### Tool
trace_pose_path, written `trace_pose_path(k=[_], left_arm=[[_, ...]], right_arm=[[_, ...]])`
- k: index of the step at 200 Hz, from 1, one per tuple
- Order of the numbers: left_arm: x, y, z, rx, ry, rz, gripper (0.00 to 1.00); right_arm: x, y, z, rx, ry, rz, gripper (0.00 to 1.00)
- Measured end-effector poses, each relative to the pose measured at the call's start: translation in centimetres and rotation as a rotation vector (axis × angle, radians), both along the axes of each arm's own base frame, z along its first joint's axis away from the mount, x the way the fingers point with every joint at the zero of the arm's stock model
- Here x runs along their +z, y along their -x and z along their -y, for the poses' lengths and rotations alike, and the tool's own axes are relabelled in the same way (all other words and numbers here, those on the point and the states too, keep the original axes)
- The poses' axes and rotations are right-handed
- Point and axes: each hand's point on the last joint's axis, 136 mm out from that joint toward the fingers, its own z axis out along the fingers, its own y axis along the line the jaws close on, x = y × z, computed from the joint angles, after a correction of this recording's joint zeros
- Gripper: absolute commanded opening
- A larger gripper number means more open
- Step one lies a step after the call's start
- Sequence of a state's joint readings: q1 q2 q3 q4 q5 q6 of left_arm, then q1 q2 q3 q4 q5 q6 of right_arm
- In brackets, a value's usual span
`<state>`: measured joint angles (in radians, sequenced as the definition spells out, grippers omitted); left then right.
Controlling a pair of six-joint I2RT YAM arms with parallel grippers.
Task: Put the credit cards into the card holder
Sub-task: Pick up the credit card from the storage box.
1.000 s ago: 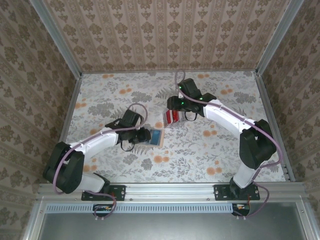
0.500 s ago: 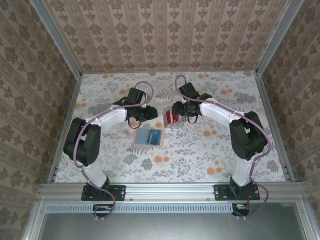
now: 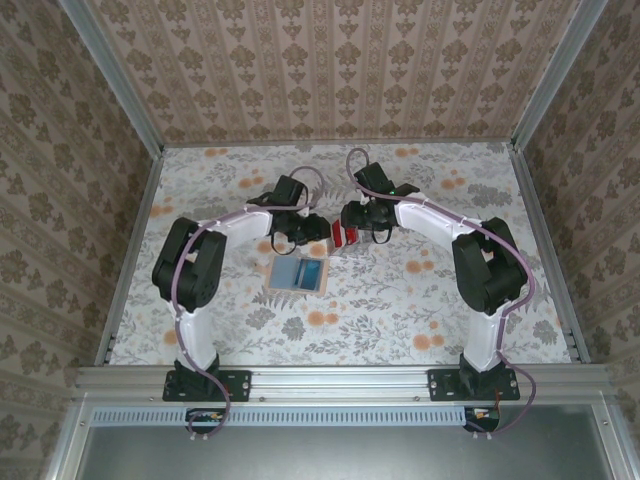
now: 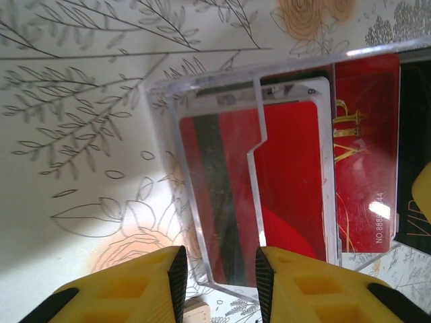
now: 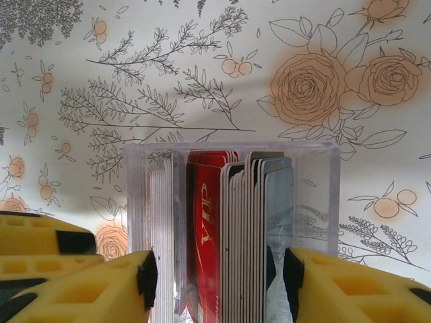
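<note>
Several credit cards (image 5: 209,222), a red VIP one among white ones, stand on edge in a clear plastic box (image 5: 316,182) at mid-table (image 3: 341,236). My right gripper (image 5: 217,279) is open, its pads straddling the card stack; whether they touch it I cannot tell. From the left, my left gripper (image 4: 219,282) is open with the box's near corner (image 4: 168,148) and a red card (image 4: 289,168) between its fingers. The tan card holder (image 3: 298,273) lies open in front of the box, with a blue card (image 3: 313,272) on its lining.
The two grippers (image 3: 318,232) (image 3: 350,228) nearly meet at the box. My left fingers (image 5: 40,245) show beside the right jaw. Patterned walls enclose the floral table (image 3: 430,300), which has free room near and right.
My left arm has swung from the card holder up and right to the card box. The right gripper has stayed at the box, moving lower.
</note>
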<state>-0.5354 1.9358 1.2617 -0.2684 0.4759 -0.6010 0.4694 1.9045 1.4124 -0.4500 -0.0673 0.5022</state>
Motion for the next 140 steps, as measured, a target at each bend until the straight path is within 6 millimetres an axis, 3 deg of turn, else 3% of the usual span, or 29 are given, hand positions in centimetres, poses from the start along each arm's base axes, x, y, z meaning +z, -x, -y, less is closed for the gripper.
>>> trace_pose_path(k=[140], left_arm=[[0.27,-0.29,0.79,-0.013,0.017,0.009,0.36]], right_arm=[[0.7,0.1,-0.24,0.008,-0.018,0.008,0.52]])
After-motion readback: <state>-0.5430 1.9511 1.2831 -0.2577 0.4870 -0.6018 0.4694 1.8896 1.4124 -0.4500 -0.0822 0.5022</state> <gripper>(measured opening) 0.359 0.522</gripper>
